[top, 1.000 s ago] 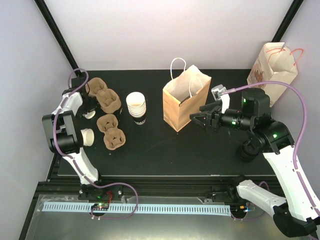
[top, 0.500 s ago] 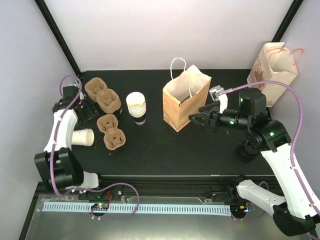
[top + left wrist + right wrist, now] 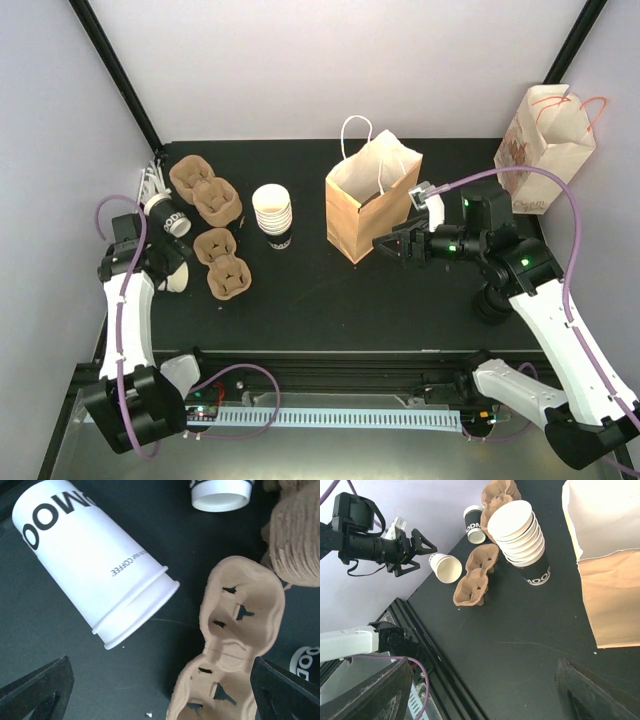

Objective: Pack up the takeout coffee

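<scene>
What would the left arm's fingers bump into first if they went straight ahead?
The left fingers would most likely meet the open rim of the white cup lying on its side, or the black table just beside it; depth is hard to judge.

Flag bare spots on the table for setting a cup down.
Biggest free patch: black tabletop along the near edge, between the brown moulded-pulp carriers and the right end effector, in front of the brown paper bag. Smaller strip behind the stack of white paper cups. Crowded: left end, with carriers, loose white cups and the left end effector.
</scene>
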Robot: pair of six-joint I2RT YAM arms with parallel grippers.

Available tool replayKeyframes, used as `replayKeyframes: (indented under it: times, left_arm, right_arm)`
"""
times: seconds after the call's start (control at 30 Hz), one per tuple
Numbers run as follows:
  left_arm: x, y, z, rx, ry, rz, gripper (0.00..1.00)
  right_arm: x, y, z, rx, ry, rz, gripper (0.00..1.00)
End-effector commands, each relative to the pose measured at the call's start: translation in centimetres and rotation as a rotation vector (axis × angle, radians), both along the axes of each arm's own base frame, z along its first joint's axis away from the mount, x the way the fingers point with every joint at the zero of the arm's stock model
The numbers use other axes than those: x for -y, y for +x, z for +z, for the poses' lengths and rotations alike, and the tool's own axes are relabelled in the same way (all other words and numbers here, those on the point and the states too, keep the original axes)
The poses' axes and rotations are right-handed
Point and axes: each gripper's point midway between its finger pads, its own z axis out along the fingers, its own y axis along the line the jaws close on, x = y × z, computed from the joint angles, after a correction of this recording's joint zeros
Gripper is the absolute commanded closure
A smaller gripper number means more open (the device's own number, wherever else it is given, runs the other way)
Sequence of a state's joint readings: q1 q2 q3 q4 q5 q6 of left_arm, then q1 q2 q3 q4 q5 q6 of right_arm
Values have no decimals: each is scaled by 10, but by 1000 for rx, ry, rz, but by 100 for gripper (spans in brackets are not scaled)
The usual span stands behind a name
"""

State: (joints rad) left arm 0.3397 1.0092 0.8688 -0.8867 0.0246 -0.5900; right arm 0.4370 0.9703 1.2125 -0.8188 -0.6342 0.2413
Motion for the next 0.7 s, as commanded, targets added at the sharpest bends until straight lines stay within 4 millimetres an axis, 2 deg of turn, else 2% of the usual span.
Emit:
replayKeyframes:
  times: [0.0,0.07,0.17,0.27,0.4,0.67]
  left_arm:
    - [-10,15,-2,67,-61,68,1]
    - [-10,22,-4,36,-76,28,1]
    - [-23,18,-16,-83,-7,36,3]
    - [-27,18,-24,-145,77,8,8]
    - [-34,21,-22,-219,216,-25,9]
    - [-46,30,-24,-387,363,-122,13]
  right_arm:
    - [-2,0,2,15,8,11,19]
    - [-2,0,1,10,6,8,19]
    - [-1,-1,-2,-2,7,5,19]
    - [-2,-1,-4,-12,12,3,20]
    - [-2,-3,-2,-25,15,8,20]
    - [-1,-6,15,-6,46,-3,20]
